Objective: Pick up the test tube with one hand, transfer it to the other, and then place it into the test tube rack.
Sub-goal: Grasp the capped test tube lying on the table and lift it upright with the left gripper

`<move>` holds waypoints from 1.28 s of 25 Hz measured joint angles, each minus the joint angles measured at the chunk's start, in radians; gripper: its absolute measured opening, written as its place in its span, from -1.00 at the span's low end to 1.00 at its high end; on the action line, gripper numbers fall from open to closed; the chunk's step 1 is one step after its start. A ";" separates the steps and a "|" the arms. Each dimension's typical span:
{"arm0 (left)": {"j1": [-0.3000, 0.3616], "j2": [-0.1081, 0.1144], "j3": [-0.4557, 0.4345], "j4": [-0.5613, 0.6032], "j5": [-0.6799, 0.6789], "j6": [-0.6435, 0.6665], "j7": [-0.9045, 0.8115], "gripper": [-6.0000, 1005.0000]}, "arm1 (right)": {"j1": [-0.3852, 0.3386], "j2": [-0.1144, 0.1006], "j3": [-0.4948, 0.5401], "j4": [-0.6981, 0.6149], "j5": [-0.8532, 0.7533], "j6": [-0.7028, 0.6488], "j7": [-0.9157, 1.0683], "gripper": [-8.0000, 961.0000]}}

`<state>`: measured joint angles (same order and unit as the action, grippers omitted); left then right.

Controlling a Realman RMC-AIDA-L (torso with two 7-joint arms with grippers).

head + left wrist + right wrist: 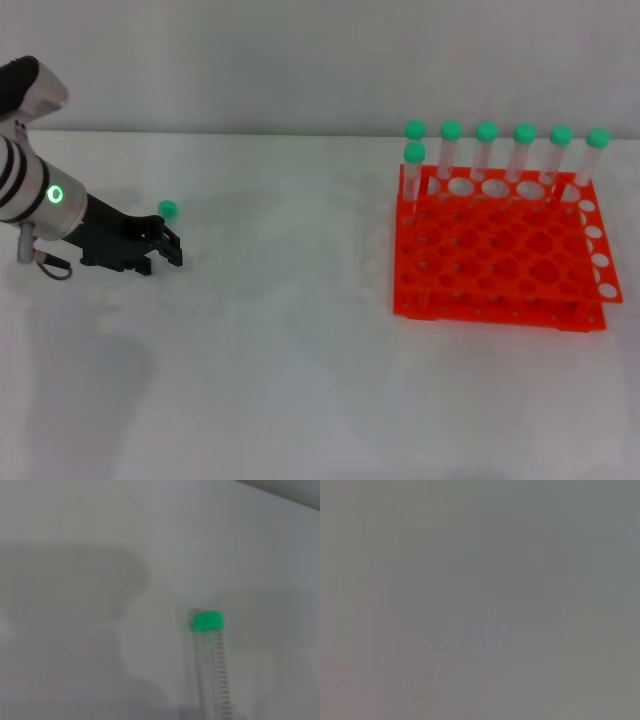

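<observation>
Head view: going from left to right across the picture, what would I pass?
Left arm → left hand, low on the table → green cap of the test tube beside that hand → bare table → orange test tube rack with seven green-capped tubes standing in it.

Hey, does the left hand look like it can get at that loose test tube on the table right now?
Probably yes. The left gripper sits low at the table's left side, right at the test tube, whose green cap shows just beyond it. Nothing lies between them; the test tube rack stands far off to the right.
</observation>
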<state>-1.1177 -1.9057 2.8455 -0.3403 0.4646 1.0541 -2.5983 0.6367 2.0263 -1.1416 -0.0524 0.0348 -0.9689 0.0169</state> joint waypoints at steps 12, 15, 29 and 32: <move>0.008 -0.003 0.000 0.017 0.009 -0.013 -0.012 -0.14 | 0.000 0.001 -0.001 -0.001 0.000 -0.005 0.000 0.64; 0.010 -0.006 0.000 0.019 0.009 -0.022 -0.012 -0.14 | 0.000 0.002 -0.001 0.000 0.000 -0.005 0.000 0.64; 0.016 -0.016 0.001 0.021 0.007 -0.059 -0.020 -0.17 | -0.002 0.002 -0.001 -0.001 0.000 -0.005 0.000 0.62; 0.016 -0.017 0.001 0.022 0.010 -0.065 -0.022 -0.17 | -0.002 0.002 -0.001 -0.002 0.000 -0.005 0.000 0.62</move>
<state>-1.1022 -1.9223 2.8466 -0.3183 0.4744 0.9894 -2.6199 0.6350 2.0279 -1.1427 -0.0546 0.0353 -0.9741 0.0168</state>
